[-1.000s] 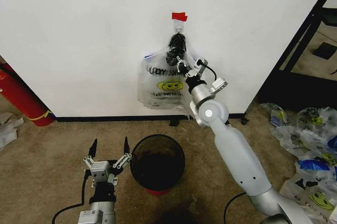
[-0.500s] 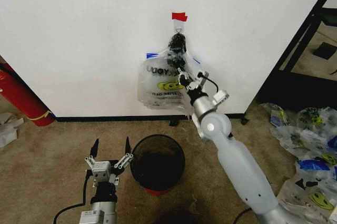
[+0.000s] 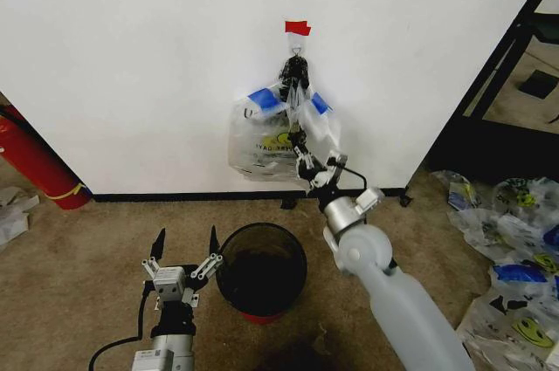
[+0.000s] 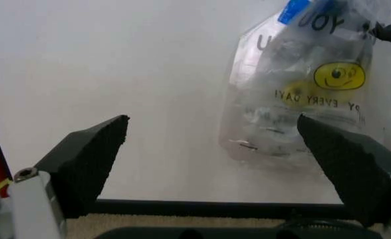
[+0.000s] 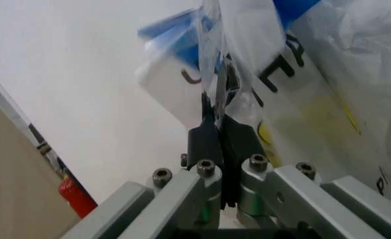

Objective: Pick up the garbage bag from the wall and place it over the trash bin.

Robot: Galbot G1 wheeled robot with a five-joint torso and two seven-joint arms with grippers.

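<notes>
Reading the writing first: on the garbage bag (image 4: 302, 94) we make out "YOU" near the top and "EVERY DAY" under the yellow smiley face in the left wrist view; the rest of the lettering is creased and we cannot read it.
Bag position: it hangs flat against the wall (image 3: 131, 57), strung from a small hook (image 3: 298, 37) under a red tape strip (image 3: 297, 27), above and just behind the trash bin (image 3: 261, 268).
Bag material: thin clear crinkled plastic with blue patches near the top and a black bunched knot at the neck.
Right gripper (image 3: 302, 156): raised at the lower front of the bag; in the right wrist view its dark fingers (image 5: 215, 142) are pressed together on a thin fold of the plastic.
Left gripper (image 3: 184, 248): raised well above the floor just left of the bin, its two black pointed fingers (image 4: 89, 159) spread wide apart and holding nothing.
Bin: round, dark see-through sides, black rim, red base, standing on brown carpet (image 3: 79, 257).
Hard to make out: whether we hold one layer or several, since the layers overlap.
Cut off: a red cylinder (image 3: 35, 161) at the left edge; a heap of bags (image 3: 515, 249) with smiley faces at the right edge.
</notes>
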